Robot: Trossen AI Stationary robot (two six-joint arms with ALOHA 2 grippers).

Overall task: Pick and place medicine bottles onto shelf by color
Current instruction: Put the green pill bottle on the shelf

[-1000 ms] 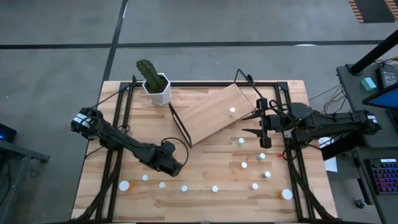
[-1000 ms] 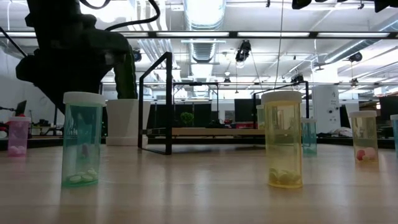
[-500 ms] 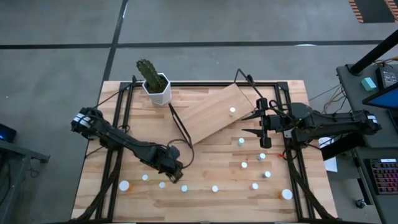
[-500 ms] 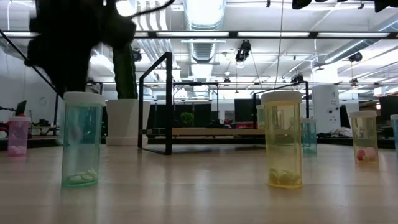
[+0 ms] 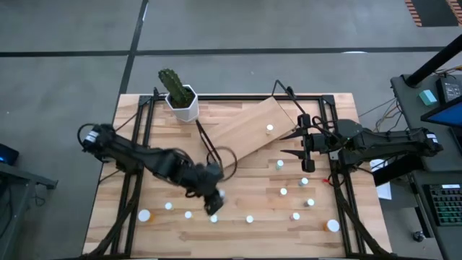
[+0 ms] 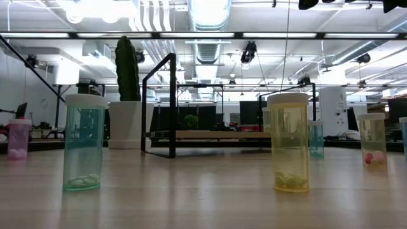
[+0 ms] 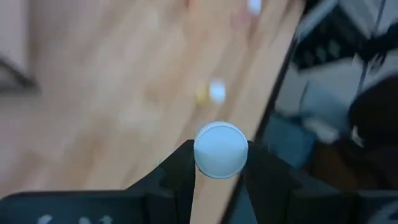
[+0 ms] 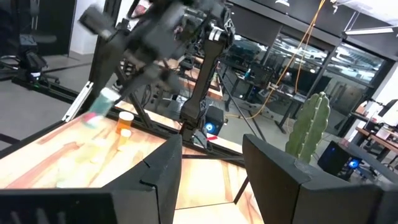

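In the left wrist view, only the white cap [image 7: 221, 149] of the held bottle is seen between the fingers [image 7: 180, 171]; its body is hidden below the cap, so its colour cannot be told. The table [image 7: 93, 93] behind it is blurred. In the right wrist view, the left arm [image 8: 155, 37] is blurred. In the low view, neither gripper is seen.

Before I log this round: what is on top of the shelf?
One white-capped bottle stands on the shelf, toward its right end. The rest of the board shows bare; what lies under it is covered.
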